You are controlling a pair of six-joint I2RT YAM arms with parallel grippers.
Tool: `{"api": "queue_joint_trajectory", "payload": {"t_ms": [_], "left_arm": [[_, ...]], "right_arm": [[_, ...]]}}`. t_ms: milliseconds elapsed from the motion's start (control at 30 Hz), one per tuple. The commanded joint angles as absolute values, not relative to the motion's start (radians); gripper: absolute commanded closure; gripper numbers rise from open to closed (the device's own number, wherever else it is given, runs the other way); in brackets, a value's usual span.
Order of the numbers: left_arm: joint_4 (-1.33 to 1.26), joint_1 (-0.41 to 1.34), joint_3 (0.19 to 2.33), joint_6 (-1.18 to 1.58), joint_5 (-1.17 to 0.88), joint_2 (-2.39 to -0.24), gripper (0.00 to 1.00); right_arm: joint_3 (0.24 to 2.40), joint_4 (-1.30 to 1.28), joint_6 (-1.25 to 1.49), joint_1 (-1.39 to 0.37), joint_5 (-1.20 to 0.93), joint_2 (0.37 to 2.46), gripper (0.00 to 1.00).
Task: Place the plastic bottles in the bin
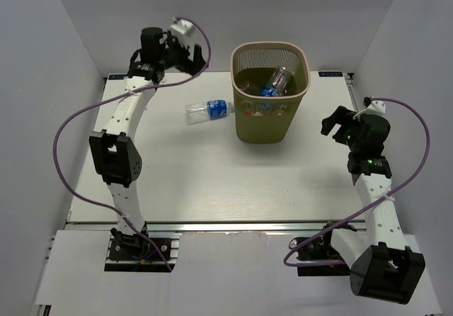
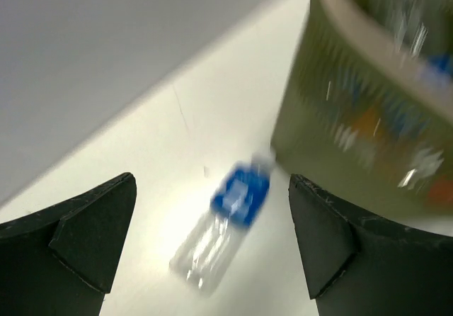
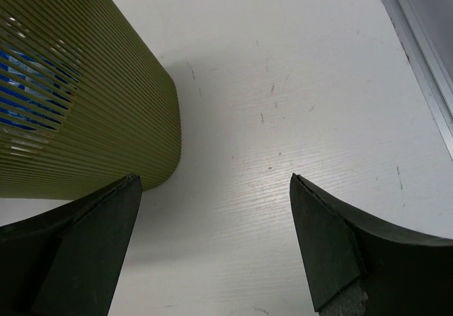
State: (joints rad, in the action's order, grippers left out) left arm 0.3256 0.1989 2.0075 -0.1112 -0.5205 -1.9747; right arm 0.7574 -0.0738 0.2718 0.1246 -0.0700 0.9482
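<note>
Task status: judged nearly complete; one bottle lies outside the bin, the others visible are inside it.
Bin (image 1: pixel 269 128): upright on the tabletop (image 1: pixel 212 181), between the two pincers; its mesh wall stands just beside the right pincer, on its left.
Bottles in the bin (image 1: pixel 274 83): a clear bottle with a blue label lies on top of the pile. Blue and orange patches show through the mesh in the wrist views. The number inside cannot be told.
Last bottle (image 1: pixel 209 109): clear with a blue label, lying on its side on the tabletop. It lies below and ahead of the left pincer, in line with the gap between the fingers. Its cap end points at the bin wall and is near or touching it; the blurred left wrist view does not settle which.
Left pincer (image 2: pixel 211 181): fingers spread wide, holding nothing, raised above the tabletop and apart from the last bottle.
Right pincer (image 3: pixel 216 178): fingers spread wide, holding nothing, over bare tabletop with no bottle in its view outside the bin.
Work left: judged to be one pick and one drop, namely lowering the left pincer over the last bottle, closing on its body, and carrying it above the bin rim.
Risk: judged slight; the round bottle may roll as the fingers close.
</note>
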Motion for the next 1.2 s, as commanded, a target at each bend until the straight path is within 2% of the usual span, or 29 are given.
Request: {"api": "queue_joint_trajectory", "payload": {"t_ms": [0, 167, 333, 467, 667, 833, 867, 900, 1033, 1100, 1133, 1167], "left_arm": [[0.699, 0.23, 2.025, -0.576, -0.675, -2.058, 0.02], [0.84, 0.23, 2.106, -0.728, -0.606, -2.19, 0.02], [0.812, 0.233, 2.1, -0.761, -0.552, -2.273, 0.02], [0.83, 0.233, 2.095, -0.804, -0.594, -2.331, 0.02], [0.795, 0.233, 2.046, -0.756, -0.545, -2.367, 0.02], [0.795, 0.233, 2.031, -0.724, -0.532, -2.346, 0.2], [0.784, 0.235, 2.025, -0.713, -0.511, -2.338, 0.26], [0.766, 0.233, 2.016, -0.695, -0.496, -2.318, 0.43], [0.733, 0.233, 1.997, -0.631, -0.466, -2.289, 0.59], [0.732, 0.233, 1.985, -0.614, -0.474, -2.283, 0.7], [0.721, 0.232, 1.983, -0.577, -0.476, -2.278, 0.8], [0.712, 0.232, 1.983, -0.559, -0.474, -2.273, 0.86]], "right_arm": [[0.805, -0.1, 0.267, 0.13, -0.049, 0.963, 0.11], [0.814, -0.112, 0.262, 0.13, -0.037, 0.965, 0.11], [0.824, -0.124, 0.261, 0.13, -0.057, 0.971, 0.11], [0.83, -0.126, 0.258, 0.13, -0.078, 0.969, 0.11], [0.833, -0.123, 0.256, 0.13, -0.103, 0.965, 0.11], [0.834, -0.124, 0.258, 0.13, -0.109, 0.963, 0.11], [0.833, -0.124, 0.259, 0.13, -0.109, 0.959, 0.11], [0.831, -0.124, 0.258, 0.129, -0.107, 0.957, 0.11], [0.822, -0.124, 0.259, 0.129, -0.095, 0.94, 0.11], [0.816, -0.124, 0.259, 0.13, -0.094, 0.93, 0.11], [0.815, -0.121, 0.262, 0.13, -0.094, 0.927, 0.11], [0.813, -0.118, 0.262, 0.129, -0.097, 0.92, 0.11]]}}
